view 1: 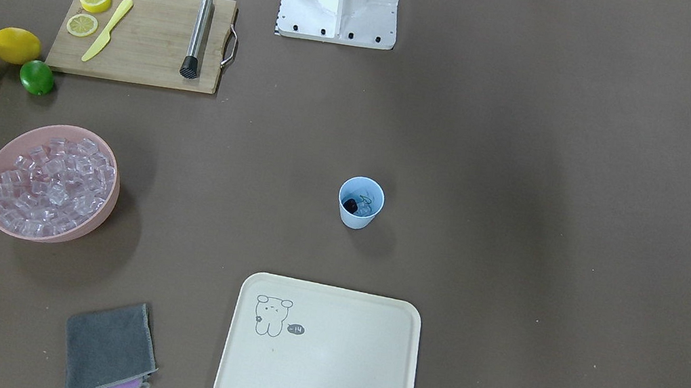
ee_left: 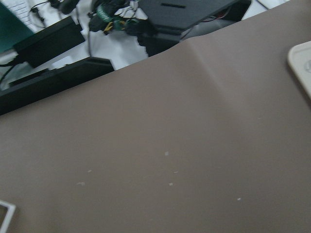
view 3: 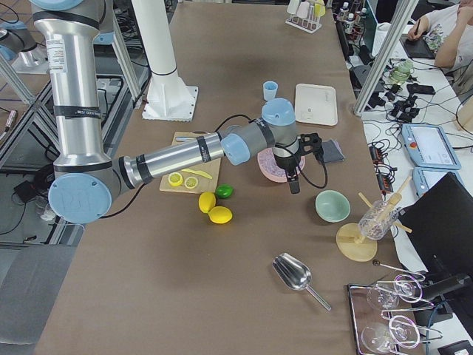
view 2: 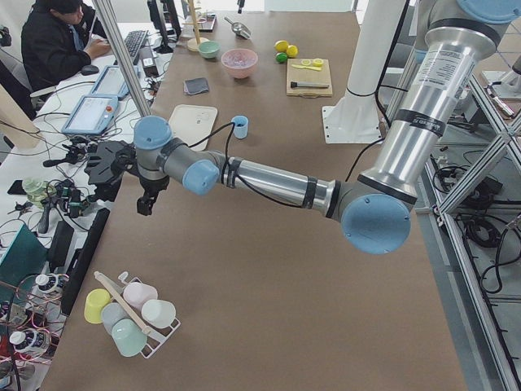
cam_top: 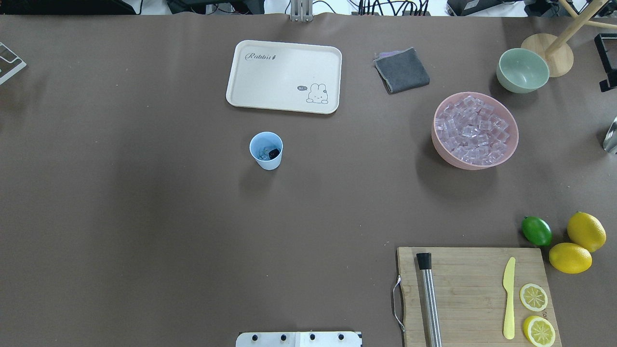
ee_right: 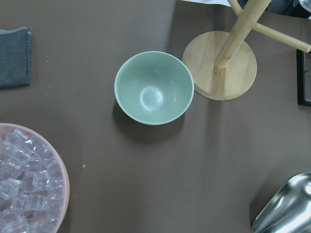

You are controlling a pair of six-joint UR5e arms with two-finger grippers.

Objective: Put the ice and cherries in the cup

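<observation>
The light blue cup (view 1: pixel 358 215) stands upright mid-table, also in the overhead view (cam_top: pixel 266 161). Inside it lie a dark cherry (view 1: pixel 350 206) and some clear ice (view 1: pixel 367 207). Many more ice cubes (cam_top: pixel 475 127) fill the pink bowl (cam_top: pixel 441 150). My left gripper (view 2: pixel 145 204) hangs over the table's left end, far from the cup; I cannot tell if it is open or shut. My right gripper (view 3: pixel 294 185) hangs beside the pink bowl (view 3: pixel 267 171), near the green bowl; I cannot tell its state either. Neither gripper shows in the wrist views.
A cream tray (cam_top: pixel 284 77) lies beyond the cup, with a grey cloth (cam_top: pixel 401 70) beside it. A pale green bowl (ee_right: pixel 153 87), a wooden stand (ee_right: pixel 221 65) and a metal scoop (ee_right: pixel 286 208) are at the right end. A cutting board (cam_top: pixel 475 294) holds a muddler, knife and lemon slices; lemons and a lime (cam_top: pixel 536 230) sit nearby.
</observation>
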